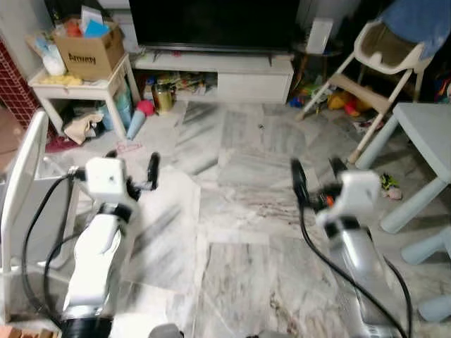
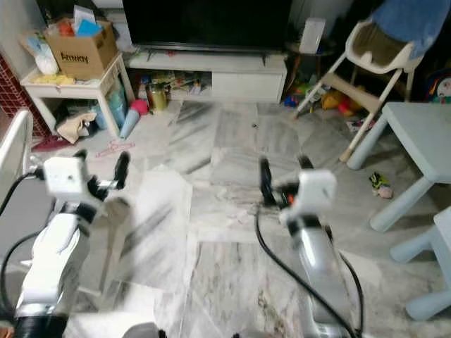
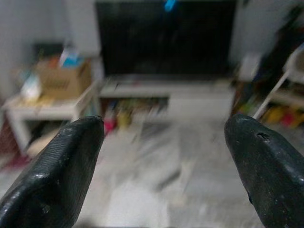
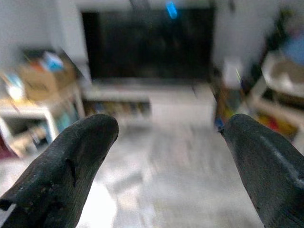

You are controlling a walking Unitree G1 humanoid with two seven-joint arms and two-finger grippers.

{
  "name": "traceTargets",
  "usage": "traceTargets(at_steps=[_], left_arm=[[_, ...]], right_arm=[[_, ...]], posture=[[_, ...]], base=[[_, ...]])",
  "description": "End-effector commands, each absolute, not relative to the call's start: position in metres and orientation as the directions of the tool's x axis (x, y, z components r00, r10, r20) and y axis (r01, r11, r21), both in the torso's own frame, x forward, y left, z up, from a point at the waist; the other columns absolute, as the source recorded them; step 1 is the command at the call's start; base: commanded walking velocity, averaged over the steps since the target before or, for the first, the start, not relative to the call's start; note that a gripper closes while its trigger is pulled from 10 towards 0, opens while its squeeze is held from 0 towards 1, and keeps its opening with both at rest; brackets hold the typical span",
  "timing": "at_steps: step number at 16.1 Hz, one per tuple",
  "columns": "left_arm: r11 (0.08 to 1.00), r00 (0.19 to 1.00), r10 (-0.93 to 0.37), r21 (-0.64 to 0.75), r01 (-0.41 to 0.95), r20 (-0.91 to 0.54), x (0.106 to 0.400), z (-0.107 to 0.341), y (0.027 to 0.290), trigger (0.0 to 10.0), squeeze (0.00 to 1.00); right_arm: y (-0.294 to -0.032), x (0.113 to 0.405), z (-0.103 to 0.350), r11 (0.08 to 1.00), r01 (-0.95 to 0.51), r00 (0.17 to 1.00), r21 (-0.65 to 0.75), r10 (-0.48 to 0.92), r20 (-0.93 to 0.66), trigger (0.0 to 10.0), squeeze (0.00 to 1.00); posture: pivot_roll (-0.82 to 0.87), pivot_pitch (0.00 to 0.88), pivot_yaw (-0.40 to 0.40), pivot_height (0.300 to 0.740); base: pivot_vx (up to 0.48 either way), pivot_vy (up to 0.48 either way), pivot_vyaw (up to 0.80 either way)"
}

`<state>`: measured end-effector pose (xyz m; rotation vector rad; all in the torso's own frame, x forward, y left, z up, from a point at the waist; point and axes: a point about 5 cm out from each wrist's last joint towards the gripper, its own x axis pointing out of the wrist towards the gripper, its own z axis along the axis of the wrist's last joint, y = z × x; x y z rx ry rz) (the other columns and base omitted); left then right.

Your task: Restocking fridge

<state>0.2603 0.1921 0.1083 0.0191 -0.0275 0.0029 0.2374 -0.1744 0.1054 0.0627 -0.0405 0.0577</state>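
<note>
Two pincers wide open, holding nothing: left pincer (image 1: 130,169), right pincer (image 1: 315,179) | both above grey marble floor (image 1: 239,211), facing black television (image 1: 211,21) | fridge and stock: I cannot see them, so weight and grip place unknown.

Even indoor light, motion blur throughout, wrist views soft, glare on floor (image 1: 232,176)

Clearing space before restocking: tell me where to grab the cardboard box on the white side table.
On the cardboard box, pinch the top edge of the printed front wall, coming down from above. Its top is open, so one finger can probably slip inside; the box looks too wide for the left hand to span.
</note>
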Motion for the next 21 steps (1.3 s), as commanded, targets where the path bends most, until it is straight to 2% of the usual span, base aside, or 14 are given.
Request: traceTargets(at_steps=[1, 4, 6, 9, 11, 12, 13, 18, 21], left_arm=[[0.999, 0.999, 0.028, 0.028, -0.027, -0.033, 0.257, 0.097, 0.198, 10.0, 0.0], [0.995, 0.999, 0.027, 0.098, -0.022, -0.044, 0.259, 0.105, 0.191, 10.0, 0.0], [0.966, 0.998, 0.056, 0.25, -0.06, 0.023, 0.253, 0.111, 0.198, 10.0, 0.0], [0.946, 0.993, 0.116, 0.31, -0.1, -0.033, 0.245, 0.097, 0.209, 10.0, 0.0], [0.963, 0.994, 0.103, 0.253, -0.091, -0.032, 0.252, 0.1, 0.198, 10.0, 0.0], [0.956, 0.991, 0.131, 0.268, -0.117, -0.035, 0.254, 0.101, 0.198, 10.0, 0.0], [0.962, 0.989, 0.146, 0.24, -0.133, -0.036, 0.257, 0.104, 0.199, 10.0, 0.0], [0.946, 0.987, 0.157, 0.292, -0.139, -0.039, 0.254, 0.1, 0.197, 10.0, 0.0], [0.949, 0.983, 0.178, 0.272, -0.158, -0.051, 0.25, 0.096, 0.199, 10.0, 0.0]], right_arm=[[-0.177, 0.235, 0.1, 0.997, -0.042, 0.999, 0.07, 0.041, 0.011, 10.0, 0.0], [-0.174, 0.232, 0.104, 0.993, -0.07, 0.997, 0.093, 0.071, -0.009, 10.0, 0.0], [-0.18, 0.223, 0.098, 0.999, -0.025, 0.998, 0.042, 0.027, -0.052, 10.0, 0.0], [-0.185, 0.214, 0.088, 0.997, 0.074, 0.992, 0.009, -0.072, -0.1, 10.0, 0.0], [-0.175, 0.218, 0.099, 0.997, -0.041, 0.998, -0.064, 0.038, -0.043, 10.0, 0.0], [-0.173, 0.22, 0.099, 0.998, -0.044, 0.998, -0.038, 0.042, -0.05, 10.0, 0.0], [-0.173, 0.222, 0.1, 0.999, -0.043, 0.998, -0.027, 0.041, -0.05, 10.0, 0.0], [-0.18, 0.226, 0.093, 1.0, 0.016, 0.997, 0.004, -0.015, -0.077, 10.0, 0.0], [-0.184, 0.229, 0.09, 0.999, 0.037, 0.996, -0.001, -0.037, -0.077, 10.0, 0.0]], posture=[[0.0, 0.031, 0.004, 0.74], [0.0, 0.044, 0.016, 0.74], [0.0, 0.056, 0.022, 0.74], [-0.01, 0.054, 0.022, 0.74], [-0.01, 0.054, 0.016, 0.74], [-0.01, 0.052, 0.015, 0.74], [-0.01, 0.052, 0.013, 0.74], [0.0, 0.035, 0.001, 0.74], [0.03, 0.007, -0.006, 0.74]], base=[[0.0, 0.0, 0.0], [0.0, 0.0, 0.0], [0.0, 0.0, 0.0], [0.0, 0.0, 0.0], [0.0, 0.0, 0.66], [0.0, 0.0, 0.8], [0.0, 0.0, 0.8], [0.0, 0.0, 0.8], [0.0, 0.0, 0.8]])
